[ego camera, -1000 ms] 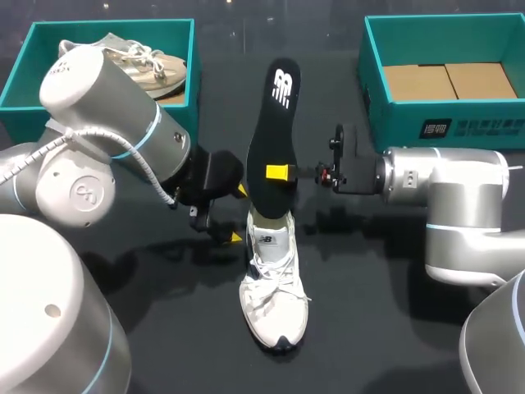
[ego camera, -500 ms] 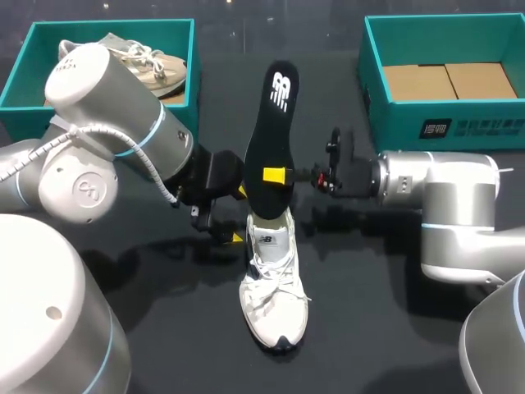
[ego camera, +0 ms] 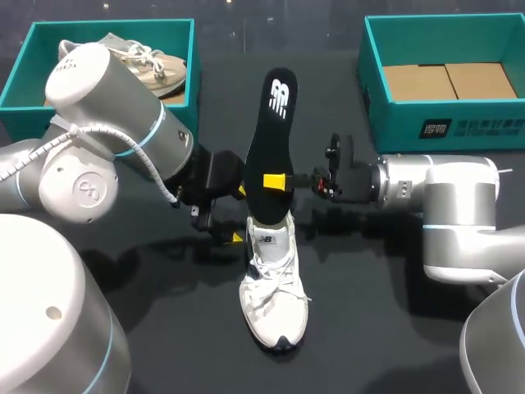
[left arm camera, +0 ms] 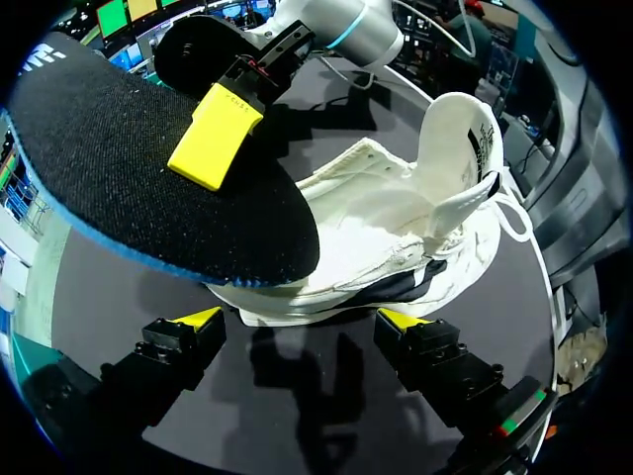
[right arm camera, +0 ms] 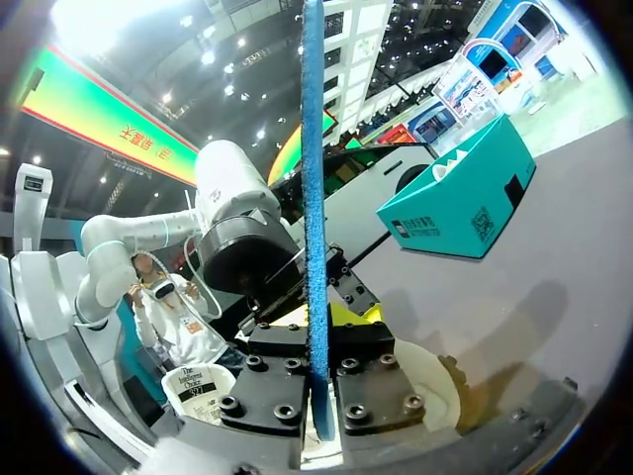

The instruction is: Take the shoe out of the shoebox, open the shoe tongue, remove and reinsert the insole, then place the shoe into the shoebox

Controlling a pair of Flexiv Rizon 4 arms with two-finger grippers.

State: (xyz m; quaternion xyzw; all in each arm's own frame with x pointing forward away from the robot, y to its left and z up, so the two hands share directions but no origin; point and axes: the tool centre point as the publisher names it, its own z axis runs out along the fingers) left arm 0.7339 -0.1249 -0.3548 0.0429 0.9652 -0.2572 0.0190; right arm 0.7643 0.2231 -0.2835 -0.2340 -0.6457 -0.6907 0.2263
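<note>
At far left a teal shoebox [ego camera: 98, 26] holds a tan shoe [ego camera: 143, 66]. My left gripper [ego camera: 238, 215] hangs wide open and empty, just left of the white shoe [ego camera: 275, 287], by its heel. The shoe lies mid-table, toe nearest. My right gripper [ego camera: 279, 181] is clamped on the black insole [ego camera: 271, 148], which stands on end over the shoe's heel. A second shoebox [ego camera: 373, 90] sits far right.

Insole [ego camera: 271, 139]: black textured top, white logo, blue edge.
Shoe [ego camera: 276, 295]: white, white laces, dark trim at toe and side.
Left shoebox [ego camera: 18, 70], right shoebox [ego camera: 394, 123]: teal; right one has brown cardboard floor.
Second shoe [ego camera: 152, 66]: beige.
Bench [ego camera: 369, 320]: black.
Left tool [ego camera: 238, 215], right tool [ego camera: 279, 181]: yellow tips, black bodies.
</note>
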